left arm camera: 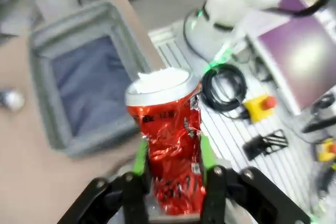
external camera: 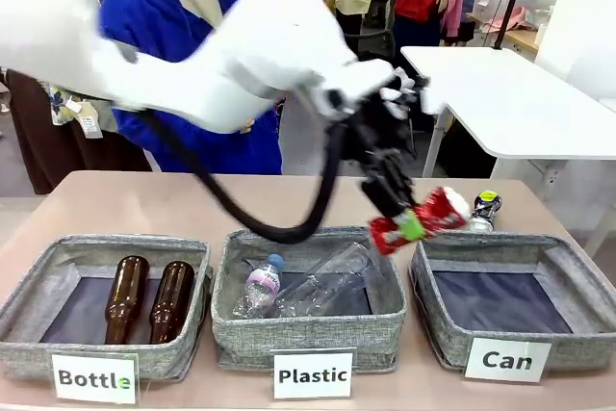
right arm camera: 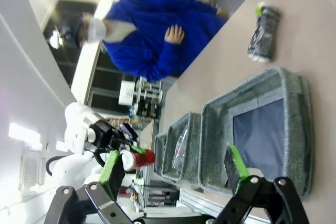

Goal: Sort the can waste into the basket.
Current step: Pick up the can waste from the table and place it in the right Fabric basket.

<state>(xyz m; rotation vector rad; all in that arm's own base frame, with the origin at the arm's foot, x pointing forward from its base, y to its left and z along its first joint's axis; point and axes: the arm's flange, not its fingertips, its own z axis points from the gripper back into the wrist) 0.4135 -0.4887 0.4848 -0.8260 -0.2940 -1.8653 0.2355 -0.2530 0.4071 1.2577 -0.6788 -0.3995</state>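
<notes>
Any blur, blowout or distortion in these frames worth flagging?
Front view: left arm blown out white and soft up close, basket signs sharp. Left wrist view: soft throughout, basket smeared, red can print barely legible. Right wrist view: rolled sideways, soft, black can blurred.

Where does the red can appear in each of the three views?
Front view: red can right of centre, held by the left tool, at the Can basket upper left corner.
Left wrist view: red can lower centre, in the left tool.
Right wrist view: red can small, lower left.
Shared landmark: the grey Can basket.
</notes>
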